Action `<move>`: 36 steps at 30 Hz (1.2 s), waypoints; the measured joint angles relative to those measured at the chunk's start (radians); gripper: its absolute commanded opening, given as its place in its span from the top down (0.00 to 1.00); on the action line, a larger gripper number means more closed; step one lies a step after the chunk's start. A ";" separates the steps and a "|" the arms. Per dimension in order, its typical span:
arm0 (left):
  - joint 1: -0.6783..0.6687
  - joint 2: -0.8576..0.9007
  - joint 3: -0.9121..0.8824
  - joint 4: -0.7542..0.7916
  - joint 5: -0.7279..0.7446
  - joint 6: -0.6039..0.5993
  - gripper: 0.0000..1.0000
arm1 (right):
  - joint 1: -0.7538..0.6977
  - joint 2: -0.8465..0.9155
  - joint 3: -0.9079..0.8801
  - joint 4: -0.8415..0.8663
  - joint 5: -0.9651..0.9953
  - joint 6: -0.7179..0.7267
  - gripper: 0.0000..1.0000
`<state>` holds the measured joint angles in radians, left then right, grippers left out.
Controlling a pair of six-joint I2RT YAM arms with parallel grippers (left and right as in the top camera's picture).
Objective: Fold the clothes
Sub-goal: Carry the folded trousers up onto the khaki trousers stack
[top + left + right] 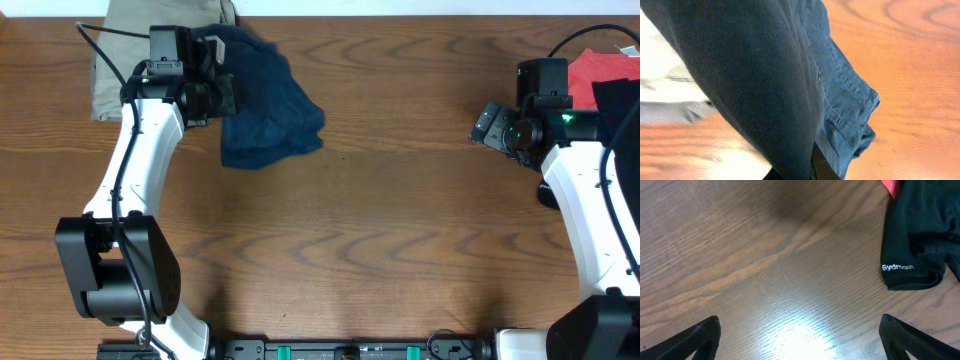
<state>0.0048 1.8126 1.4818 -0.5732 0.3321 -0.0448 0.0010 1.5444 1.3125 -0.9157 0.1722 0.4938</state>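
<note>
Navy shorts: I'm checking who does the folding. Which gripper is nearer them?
Left. The left gripper is shut on the shorts; the right gripper hangs open far across the table, beside the black garment.

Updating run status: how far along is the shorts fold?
Done: nothing folded yet; the shorts hang bunched from the left gripper.
In hand: the left gripper is shut on them, cloth draping across its wrist view. The right gripper is open over bare wood beside the black garment, holding nothing.
Left: spread the shorts flat, then all the folds.
</note>
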 measured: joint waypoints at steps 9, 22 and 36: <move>0.004 0.022 0.011 0.100 -0.051 0.109 0.94 | 0.000 0.000 0.000 0.000 0.000 0.000 0.01; 0.048 0.045 0.106 0.215 -0.055 0.181 0.94 | 0.000 0.000 0.000 0.000 0.000 0.000 0.01; 0.075 0.066 0.187 0.223 -0.062 0.204 0.94 | 0.000 0.000 0.000 0.000 0.000 0.000 0.01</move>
<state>0.0795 1.8786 1.6691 -0.3504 0.2703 0.1589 0.0010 1.5444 1.3125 -0.9157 0.1722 0.4934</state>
